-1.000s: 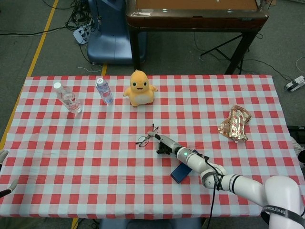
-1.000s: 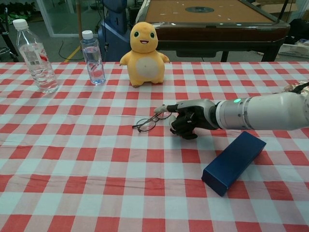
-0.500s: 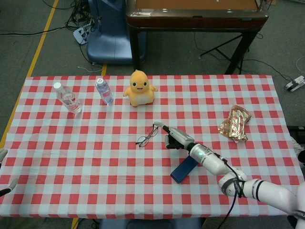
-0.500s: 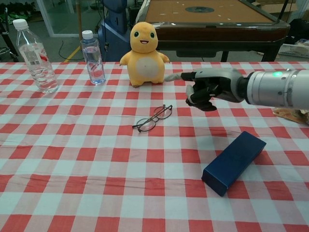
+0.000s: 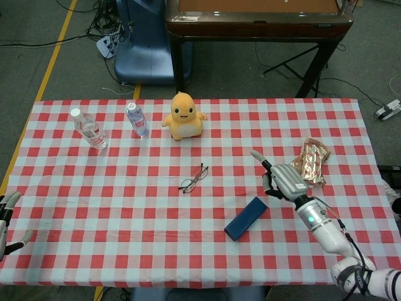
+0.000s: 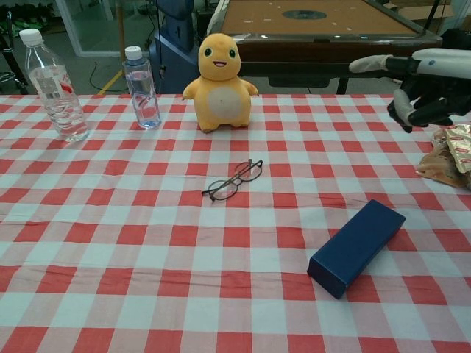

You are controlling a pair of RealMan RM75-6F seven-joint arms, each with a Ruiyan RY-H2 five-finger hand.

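R fingers (image 6: 406, 112): mostly curled in under the palm, 1 stretched out straight toward table centre; nothing in them.
R hand (image 5: 280, 178): raised off the cloth, above the gap btw blue case (image 5: 245, 217) and gold foil packet (image 5: 309, 162); touching neither.
L hand (image 5: 7, 213): at the near L table edge, fingers spread apart, empty; well apart from everything.
Glasses (image 6: 232, 180): flat on the checked cloth (image 5: 125, 207) near table centre, arms folded, well apart from R hand; no hand on them. Nearest loose item to R hand after the case and foil packet.
Blue case: closed, lying diagonal on cloth, near side of glasses, just below R hand in head view.
How to do it well (judgement): if going for the glasses, uncurl the fingers before descending, come down over the frame bridge or 1 arm, pinch lightly since thin wire bends. Approach from the case side w/o nudging the case.
Risk: thin frame lies flat on cloth, so fingertips may slide it or snag fabric.
Rest: yellow plush (image 6: 221, 72) and 2 water bottles (image 6: 51, 83) (image 6: 141, 87) upright at the far side, out of the way.
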